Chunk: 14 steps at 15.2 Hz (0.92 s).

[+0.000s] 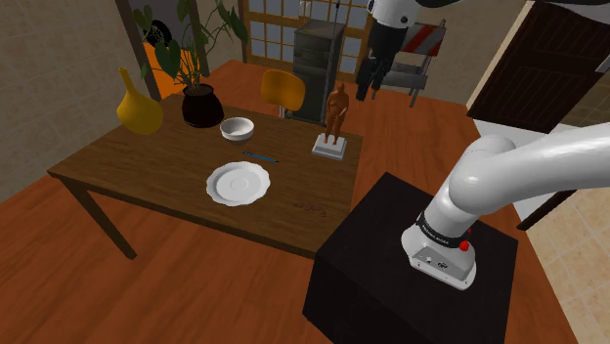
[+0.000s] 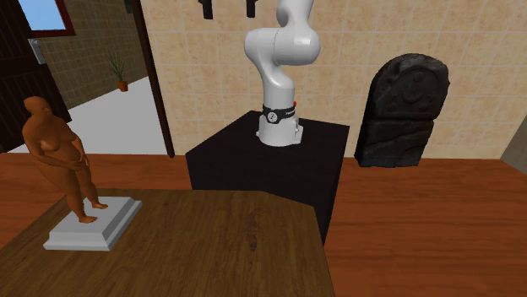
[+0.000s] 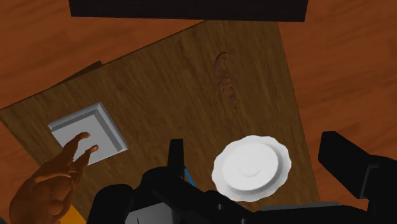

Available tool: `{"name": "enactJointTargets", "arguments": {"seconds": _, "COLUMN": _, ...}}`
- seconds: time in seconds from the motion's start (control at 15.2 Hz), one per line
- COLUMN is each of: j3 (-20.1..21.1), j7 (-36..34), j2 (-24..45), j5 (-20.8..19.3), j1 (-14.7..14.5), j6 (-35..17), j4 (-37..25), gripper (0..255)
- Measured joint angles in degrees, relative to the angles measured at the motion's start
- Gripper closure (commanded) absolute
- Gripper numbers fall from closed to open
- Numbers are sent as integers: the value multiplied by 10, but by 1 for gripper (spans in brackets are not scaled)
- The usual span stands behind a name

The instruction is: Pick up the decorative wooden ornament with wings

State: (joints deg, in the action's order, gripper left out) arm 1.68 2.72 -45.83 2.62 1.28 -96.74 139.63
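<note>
The smooth brown figurine (image 1: 336, 109) is stood upright on a stepped pale grey square base (image 1: 329, 149) on the wood-grained table (image 1: 147, 166), at two o'clock from the scalloped white plate (image 1: 238, 183). The black gripper (image 1: 370, 90) is raised at one o'clock from it, fingers parted, nothing grasped.

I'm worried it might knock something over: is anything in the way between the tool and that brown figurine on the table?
Nothing visible. The open tool hangs in free air above and beside the brown figurine; the white plate and bowl lie off to the side on the table.
</note>
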Motion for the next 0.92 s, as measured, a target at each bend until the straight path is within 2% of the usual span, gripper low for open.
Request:
{"name": "enactJointTargets", "arguments": {"seconds": 0.26, "j3": 5, "j7": -3, "j2": 12, "j5": 3, "j1": -2, "j6": -37, "j4": 28, "gripper": 0}}
{"name": "enactJointTargets", "arguments": {"seconds": 0.92, "j3": 38, "j7": -24, "j2": 110, "j5": 23, "j1": -15, "j6": -238, "j4": 145, "gripper": 0}}
